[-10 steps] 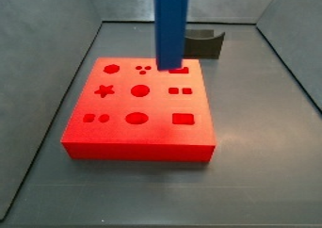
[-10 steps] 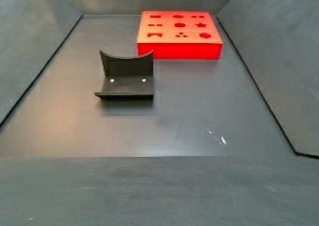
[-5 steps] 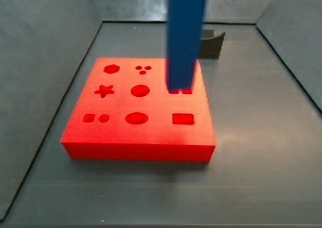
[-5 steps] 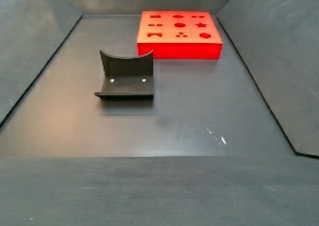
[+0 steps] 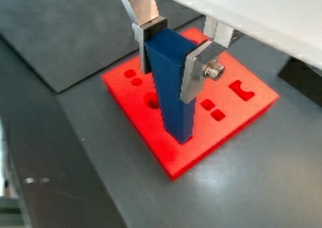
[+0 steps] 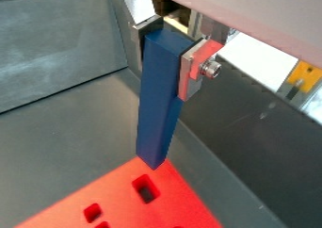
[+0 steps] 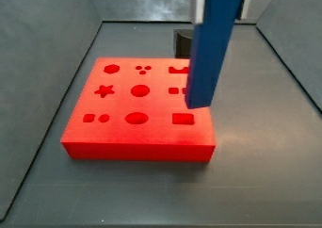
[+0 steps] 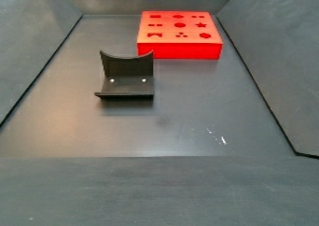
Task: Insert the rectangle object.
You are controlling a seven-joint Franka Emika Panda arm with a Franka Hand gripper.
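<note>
Even light, soft wrist-view blur

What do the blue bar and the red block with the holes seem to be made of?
The blue bar, held upright in the hand above the red block, looks like matte plastic: even colour, sharp edges, no grain or shine. The red block looks like the same kind of plastic, uniform and dull, with clean-cut holes. Painted wood or metal cannot be ruled out.

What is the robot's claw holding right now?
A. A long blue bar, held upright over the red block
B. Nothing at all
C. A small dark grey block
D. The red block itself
A. In both wrist views the gripper has its silver fingers clamped on the top of the blue bar, which hangs upright above the red block with shaped holes.
</note>
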